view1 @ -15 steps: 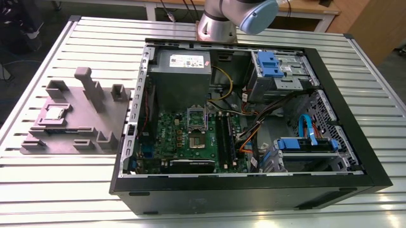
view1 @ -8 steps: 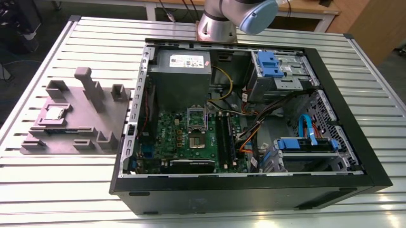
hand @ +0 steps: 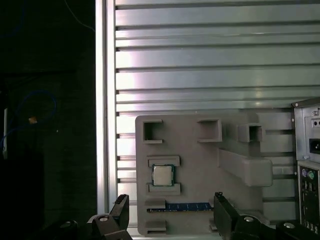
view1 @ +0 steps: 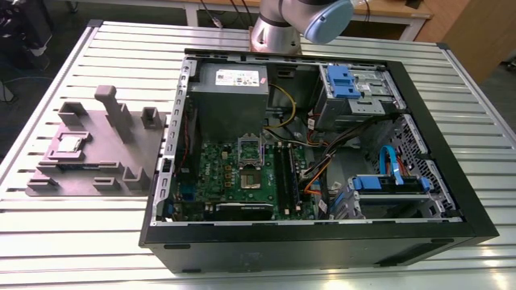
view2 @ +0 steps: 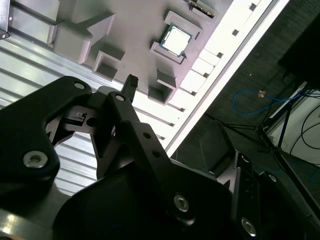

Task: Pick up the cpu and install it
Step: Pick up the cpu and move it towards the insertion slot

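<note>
Gripper [hand: 171,214]: spread wide and holding nothing. In the first wrist view its two fingers [hand: 121,207] stand well apart.
Cut off: the picture edge crops both fingers, so their tips alone show. In the second wrist view the black gripper body covers much of the desk [hand: 200,60].
Cpu [hand: 163,175]: lies flat in a square pocket of the grey holder [hand: 200,165], shiny top up. It sits ahead of the gap between the fingers and is not touched by either.
Holder's other contents: a blue memory stick [hand: 187,205] lies in a slot nearer the gripper than the cpu, between the two fingers. The other pockets look bare.
Computer case [view1: 322,241]: stands open beside the holder and holds a green board [view1: 234,181], cables and blue-latched drive cages.
Writing: the white label [view1: 240,77] inside the case and the marks on the cpu are too small to read.
</note>
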Robot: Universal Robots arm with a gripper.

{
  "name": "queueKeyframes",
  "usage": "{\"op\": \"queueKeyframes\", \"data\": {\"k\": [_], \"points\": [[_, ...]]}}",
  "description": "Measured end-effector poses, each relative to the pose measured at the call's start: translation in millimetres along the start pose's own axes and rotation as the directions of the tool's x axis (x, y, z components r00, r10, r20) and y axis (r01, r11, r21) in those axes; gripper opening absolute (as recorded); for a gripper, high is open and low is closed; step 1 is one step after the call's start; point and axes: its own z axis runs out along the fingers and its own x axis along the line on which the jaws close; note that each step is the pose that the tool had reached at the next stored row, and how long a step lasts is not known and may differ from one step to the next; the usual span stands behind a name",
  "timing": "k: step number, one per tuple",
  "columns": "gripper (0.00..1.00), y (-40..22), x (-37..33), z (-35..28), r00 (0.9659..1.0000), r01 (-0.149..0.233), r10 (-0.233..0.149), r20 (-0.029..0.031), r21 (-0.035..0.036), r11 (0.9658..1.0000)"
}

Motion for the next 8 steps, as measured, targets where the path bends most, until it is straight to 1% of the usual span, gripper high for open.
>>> {"op": "queueKeyframes", "data": {"k": [3,5,8], "points": [[0.77,-0.1,0.1,0.0,1.0000,0.000,0.000,-0.0001,0.0000,1.0000],[0.77,-0.3,0.3,2.6,1.0000,0.000,0.000,0.0000,0.0000,1.0000],[0.77,-0.3,0.3,2.6,1.0000,0.000,0.000,0.0000,0.0000,1.0000]]}}
